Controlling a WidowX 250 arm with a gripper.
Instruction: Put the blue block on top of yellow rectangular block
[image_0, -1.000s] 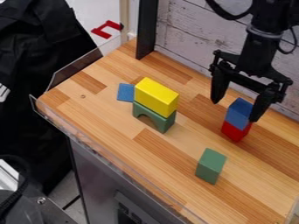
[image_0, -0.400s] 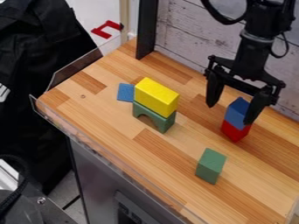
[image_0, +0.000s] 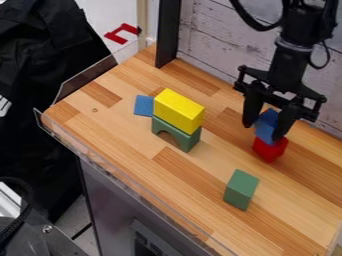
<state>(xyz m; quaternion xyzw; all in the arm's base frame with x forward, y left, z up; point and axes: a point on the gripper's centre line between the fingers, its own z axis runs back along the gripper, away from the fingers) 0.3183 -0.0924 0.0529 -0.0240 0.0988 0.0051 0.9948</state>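
The gripper (image_0: 265, 131) is at the right, its fingers shut on the sides of the blue block (image_0: 266, 125). Directly beneath the blue block is a red block (image_0: 269, 149); whether the two still touch is hard to tell. Left of the middle, the yellow rectangular block (image_0: 178, 111) lies flat across a green arch block (image_0: 176, 135), its top bare.
A flat blue piece (image_0: 143, 106) lies just left of the yellow block. Nearer the front stands a green block (image_0: 240, 190). A black post (image_0: 167, 35) rises at the back edge, and a clear rim (image_0: 127, 176) runs along the front-left edge.
The gripper's fingers have come together on the blue block, after moving slightly left. The blue block has shifted a little to the left over the red one.
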